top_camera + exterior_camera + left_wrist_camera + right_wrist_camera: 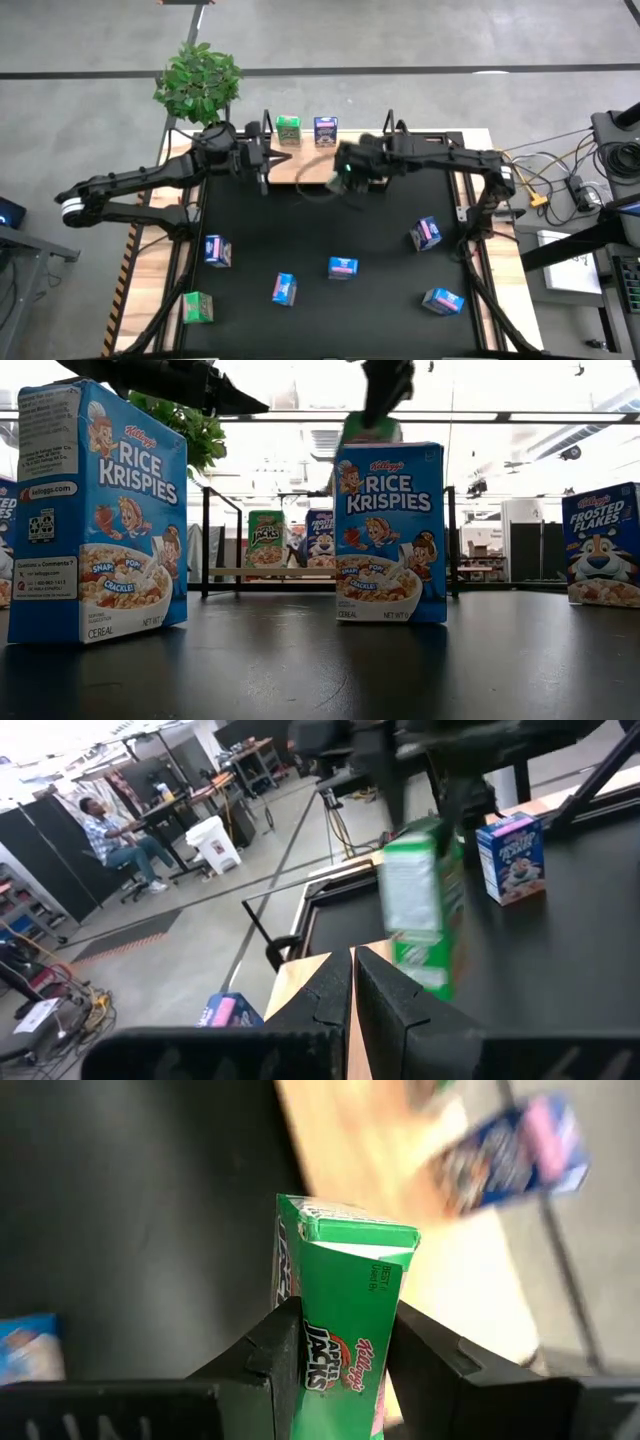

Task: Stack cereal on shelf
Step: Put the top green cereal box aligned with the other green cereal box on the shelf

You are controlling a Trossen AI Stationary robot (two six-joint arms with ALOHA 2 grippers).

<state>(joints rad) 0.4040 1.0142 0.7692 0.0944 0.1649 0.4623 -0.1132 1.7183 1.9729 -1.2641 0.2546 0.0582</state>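
R gripper (340, 1342) clamped on green box (345, 1330), fingers pressing its two broad faces low down, top flap end sticking out past the tips; carried in the air just in front of shelf (315, 170), near its middle. In the L wrist view same box (422, 910) hangs tilted over the shelf's front edge. L gripper (352, 982) clenched on nothing, hovering at shelf's left end. Already on shelf: another green box (288, 128) and a blue box (326, 130), side by side at the back. Six more cartons well in front of shelf on black mat (380, 300), e.g. green one (198, 307) far front-left, blue one (343, 268) front-centre. Handling, by guess: thin card, light, prob. part hollow, so walls dent if squeezed hard; glossy print may slip. Best hold across broad faces near mid-height, moderate squeeze, keeping bottom free to land flat. Tall and narrow for its base, so likely tips if let go tilted; needs levelling before release beside the two on shelf.
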